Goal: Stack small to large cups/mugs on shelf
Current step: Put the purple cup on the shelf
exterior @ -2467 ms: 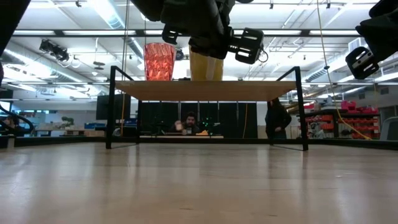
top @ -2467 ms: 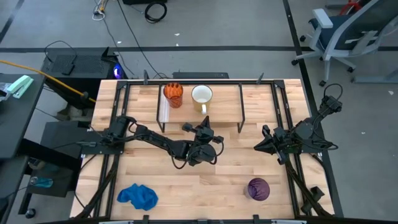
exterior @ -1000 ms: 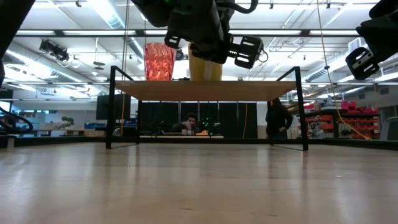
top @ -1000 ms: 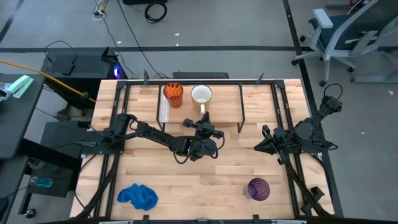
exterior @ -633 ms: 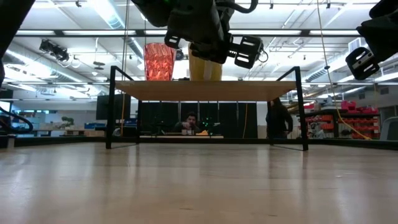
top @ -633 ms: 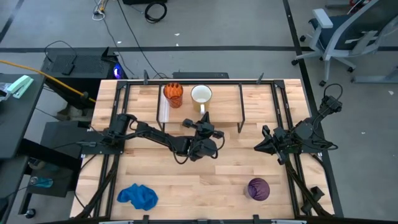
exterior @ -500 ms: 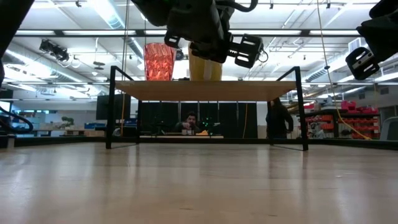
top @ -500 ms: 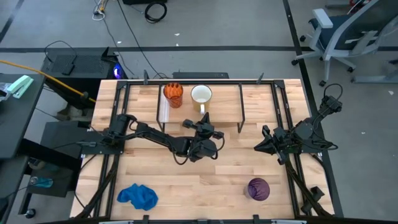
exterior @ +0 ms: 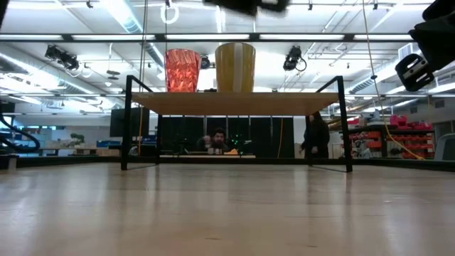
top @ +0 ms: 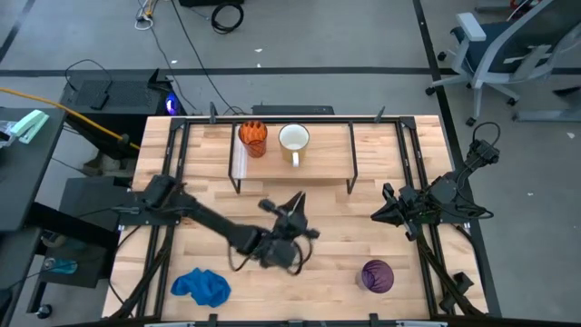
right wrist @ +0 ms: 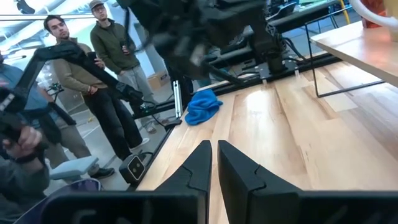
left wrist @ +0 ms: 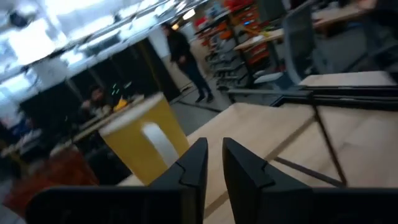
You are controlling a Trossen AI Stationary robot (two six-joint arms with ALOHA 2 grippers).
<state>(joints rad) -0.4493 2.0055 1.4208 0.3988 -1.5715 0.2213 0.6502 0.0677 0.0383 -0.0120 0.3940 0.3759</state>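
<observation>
Left gripper (top: 292, 202) slightly open, empty, near shelf (top: 327, 159) — mug (top: 294, 139) handle hidden in low view; purple tumbler (top: 377, 275) half cut off in right wrist view.

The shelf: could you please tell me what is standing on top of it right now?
On the shelf stand the orange cup and the yellow mug, side by side. The purple tumbler is not there.

Orange swirl-patterned cup (top: 253, 139) & yellow mug (top: 294, 138) w/ white handle on light-wood shelf (top: 327, 145), black legs. Purple tumbler (top: 377, 275) nr front-right corner of pale wood counter (top: 336, 245); blue cloth (top: 201, 287) front-left. Both arms' fingers dark.
</observation>
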